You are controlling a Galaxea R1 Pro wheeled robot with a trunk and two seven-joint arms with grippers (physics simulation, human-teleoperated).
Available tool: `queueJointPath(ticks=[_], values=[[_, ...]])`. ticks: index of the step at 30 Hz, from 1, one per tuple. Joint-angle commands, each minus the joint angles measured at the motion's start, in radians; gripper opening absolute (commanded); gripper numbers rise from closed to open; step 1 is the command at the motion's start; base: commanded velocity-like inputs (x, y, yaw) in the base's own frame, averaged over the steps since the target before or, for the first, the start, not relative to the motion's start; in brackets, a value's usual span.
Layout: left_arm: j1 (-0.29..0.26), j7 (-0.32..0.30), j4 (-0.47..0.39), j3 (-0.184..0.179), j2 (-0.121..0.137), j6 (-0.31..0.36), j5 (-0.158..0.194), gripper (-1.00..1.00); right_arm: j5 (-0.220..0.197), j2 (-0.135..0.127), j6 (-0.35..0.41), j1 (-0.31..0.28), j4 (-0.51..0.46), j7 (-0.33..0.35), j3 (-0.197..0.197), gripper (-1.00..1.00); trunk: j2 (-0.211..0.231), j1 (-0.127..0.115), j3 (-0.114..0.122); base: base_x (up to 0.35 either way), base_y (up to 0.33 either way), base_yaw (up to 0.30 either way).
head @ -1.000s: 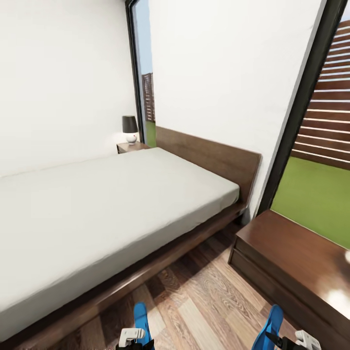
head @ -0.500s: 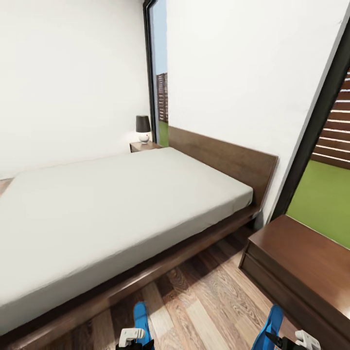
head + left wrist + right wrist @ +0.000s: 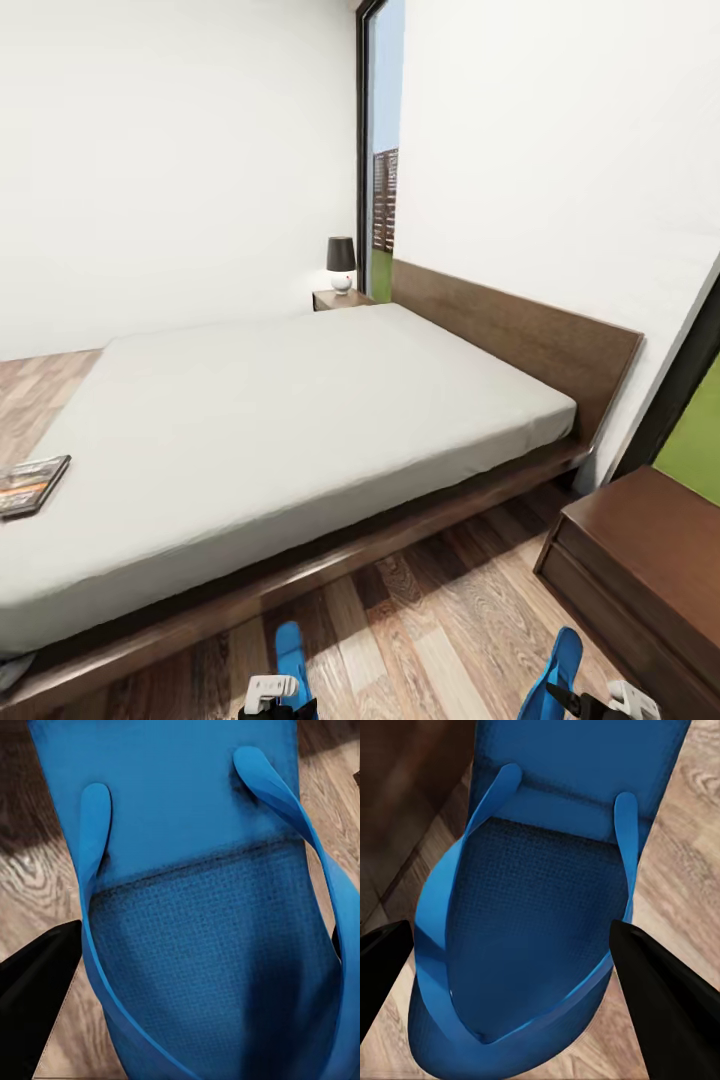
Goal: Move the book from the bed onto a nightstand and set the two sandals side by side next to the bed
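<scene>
White walls and grey-brown plank floor (image 3: 430,620) frame the head view, with the bed (image 3: 300,420) spanning the middle of the frame, its light-grey mattress on a dark wood platform and headboard. At the left edge the book (image 3: 30,485) lies flat on the mattress, near the foot end. A nightstand (image 3: 340,298) carrying a small lamp (image 3: 341,262) stands in the upper centre beyond the bed; a second dark wood cabinet (image 3: 650,560) occupies the lower right. Along the bottom edge the left gripper (image 3: 275,697) and the right gripper (image 3: 600,700) each show with a blue sandal rising from it, the left sandal (image 3: 290,648) and the right sandal (image 3: 560,665), both held above the floor beside the bed frame. The left wrist view presents the sandal (image 3: 202,907) close up, strap side facing the camera, with one dark finger (image 3: 37,997) at its edge over the planks; the jaws appear clamped on it. The right wrist view presents the other sandal (image 3: 547,922) likewise, a dark finger (image 3: 667,1005) at either flank, gripping it. Assessment: the sandal step is in hand, with both carried and neither set down; the book already lies on the mattress. The next move would call for lowering both arms to the floor strip beside the bed and releasing the pair parallel and close together.
</scene>
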Motion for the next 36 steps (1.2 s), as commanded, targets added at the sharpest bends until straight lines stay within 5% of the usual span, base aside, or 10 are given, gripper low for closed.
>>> queueJointPath(ticks=[1,36], values=[[-0.001,-0.003,0.002,-0.008,-0.001,-0.004,0.009,-1.00,-0.010,-0.001,0.002,-0.001,0.004,0.005,0.000,-1.00,0.000,0.000,-0.001,0.000,0.000,0.293],[-0.001,-0.003,0.002,-0.010,-0.002,-0.002,0.008,-1.00,-0.010,0.000,0.002,-0.001,0.004,0.005,0.000,-1.00,0.000,0.000,-0.001,0.000,0.000,0.293]])
